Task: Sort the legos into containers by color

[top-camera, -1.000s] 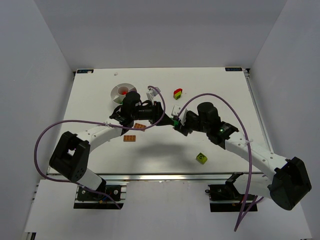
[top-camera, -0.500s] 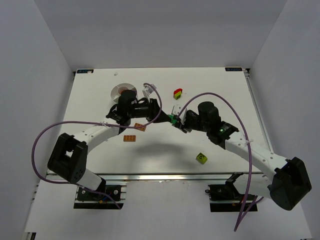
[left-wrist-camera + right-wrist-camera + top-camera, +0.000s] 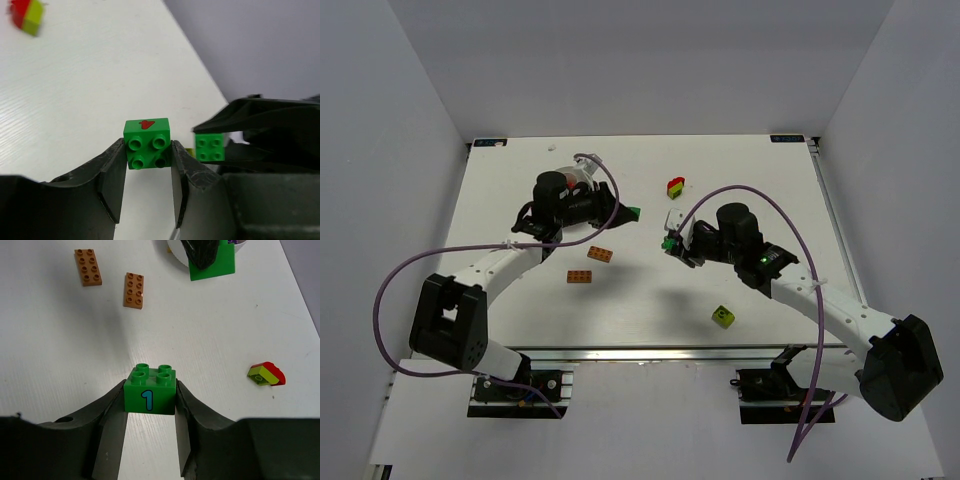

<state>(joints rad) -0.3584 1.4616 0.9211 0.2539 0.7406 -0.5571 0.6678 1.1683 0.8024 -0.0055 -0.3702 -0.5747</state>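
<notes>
Left claw (image 3: 147, 150): clamped on the red-marked green brick (image 3: 147, 135), a finger on each flat side, studs facing my wrist camera.
Right claw (image 3: 150, 389): clamped on the numbered green brick (image 3: 149, 399), which bears a blue 1, held up over the middle of the table (image 3: 760, 180).
Dish (image 3: 171, 251): far-left on the table. From above my left wrist covers it, and only a sliver of white rim shows from my right wrist.
Relation that matters: the dish lies far and left of my right claw, with my left claw in between. The left is just beside it and much the nearer, so I judge the left should drop first.
Unclear: whether my left brick hangs over the dish or just right of its rim. The dividers are hidden, so I cannot tell the compartment either.
Loose pieces: two orange plates (image 3: 600, 254) lie on the near side of my left claw, long sides roughly left to right. The lime block (image 3: 723, 316) is near-right and the red-yellow-green piece (image 3: 675, 186) is far-middle.
</notes>
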